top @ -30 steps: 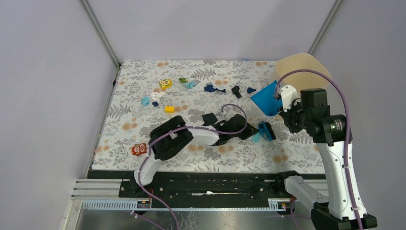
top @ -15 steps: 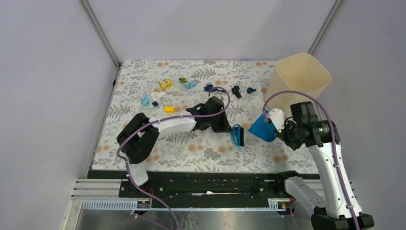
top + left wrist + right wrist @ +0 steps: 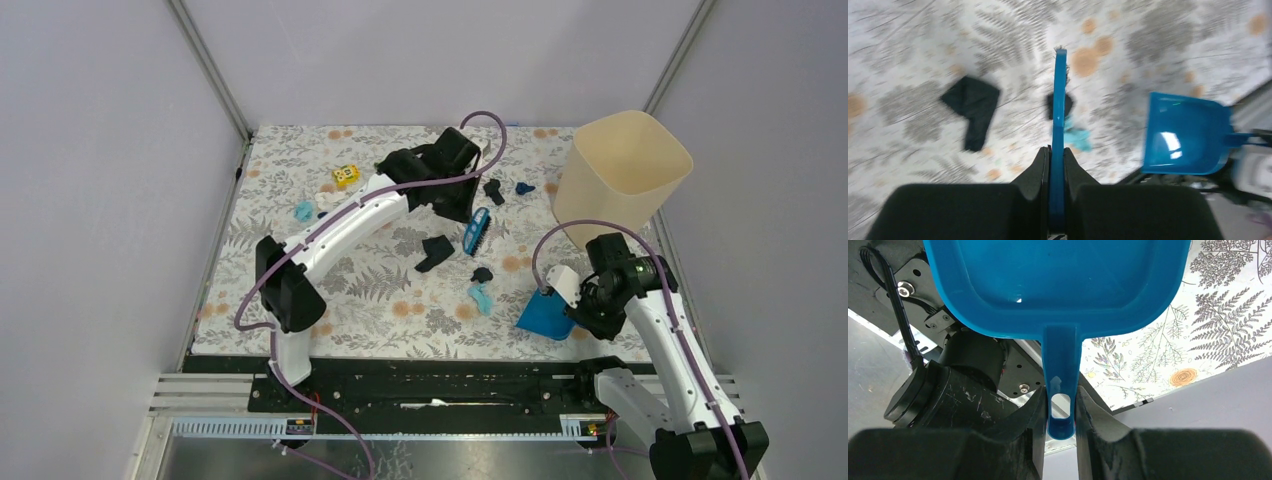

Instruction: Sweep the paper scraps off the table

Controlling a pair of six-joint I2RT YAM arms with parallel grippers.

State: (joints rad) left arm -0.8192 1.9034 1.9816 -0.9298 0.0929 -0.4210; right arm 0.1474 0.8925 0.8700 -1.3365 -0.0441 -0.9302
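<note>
My left gripper (image 3: 465, 208) reaches over the back middle of the table (image 3: 400, 310) and is shut on a blue brush (image 3: 477, 232), which hangs above the cloth. In the left wrist view the brush (image 3: 1059, 95) runs straight out from the gripper (image 3: 1057, 155). Paper scraps lie below it: a large black one (image 3: 436, 252), a small black one (image 3: 482, 274) and a light blue one (image 3: 482, 298). My right gripper (image 3: 574, 301) is shut on the handle of a blue dustpan (image 3: 546, 315) at the front right. The pan (image 3: 1058, 280) looks empty.
A tall beige bin (image 3: 622, 165) stands at the back right. More scraps lie at the back: black (image 3: 494, 190), navy (image 3: 525, 187), light blue (image 3: 304, 211). A yellow cube (image 3: 346, 176) sits back left. The table's front edge runs just in front of the dustpan.
The left arm swung the brush from the front middle toward the back. The right arm brought the dustpan down from the bin's rim to the front right of the table.
</note>
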